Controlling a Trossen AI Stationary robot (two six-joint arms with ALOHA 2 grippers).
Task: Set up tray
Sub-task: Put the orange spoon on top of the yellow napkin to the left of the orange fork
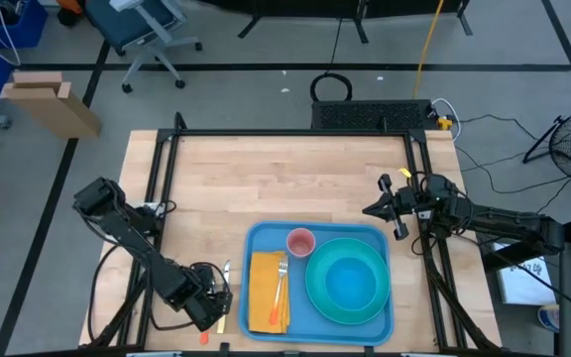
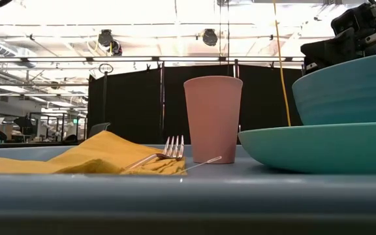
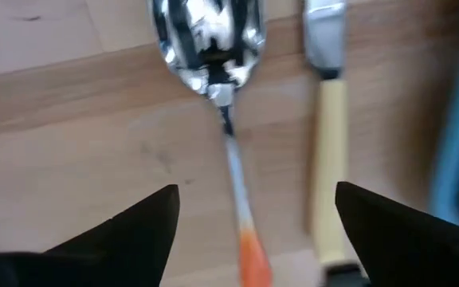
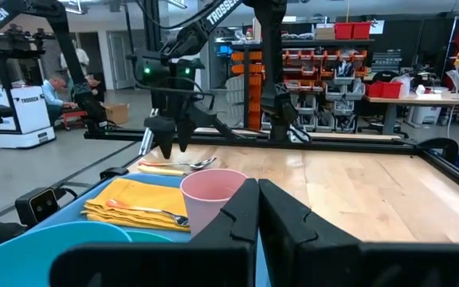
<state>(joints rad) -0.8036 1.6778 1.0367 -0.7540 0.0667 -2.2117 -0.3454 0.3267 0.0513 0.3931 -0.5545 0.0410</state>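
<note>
- Left pincer (image 1: 209, 309): lower left of the high view, low over the wooden surface (image 1: 285, 178), just left of the tray (image 1: 266, 238). In the left wrist view its two fingers (image 3: 134, 231) are spread wide and hold nothing.
- One spoon (image 3: 213, 48) lies on the surface between those fingers; its orange handle end is cut off by the frame edge. One knife (image 3: 325, 151) with a pale handle lies beside it, its blade tip out of frame. In the high view both are small and partly hidden by the arm.
- Tray: one, blue, in the lower centre of the high view, resting on the surface between the two pincers. Its near rim fills the bottom of the low view as a blurred band.
- On the tray, left to right: one yellow napkin (image 1: 262, 288) with one fork (image 1: 280, 283) lying on it; one pink cup (image 1: 300, 242), upright; one turquoise plate (image 1: 317, 297) carrying one turquoise bowl (image 1: 350, 283). The low view cuts off plate and bowl at the right edge.
- Right pincer (image 1: 373, 210): right of centre in the high view, above the surface, just beyond the tray's upper right corner and apart from it. The right wrist view shows its fingers (image 4: 241, 211) pressed together, empty.
</note>
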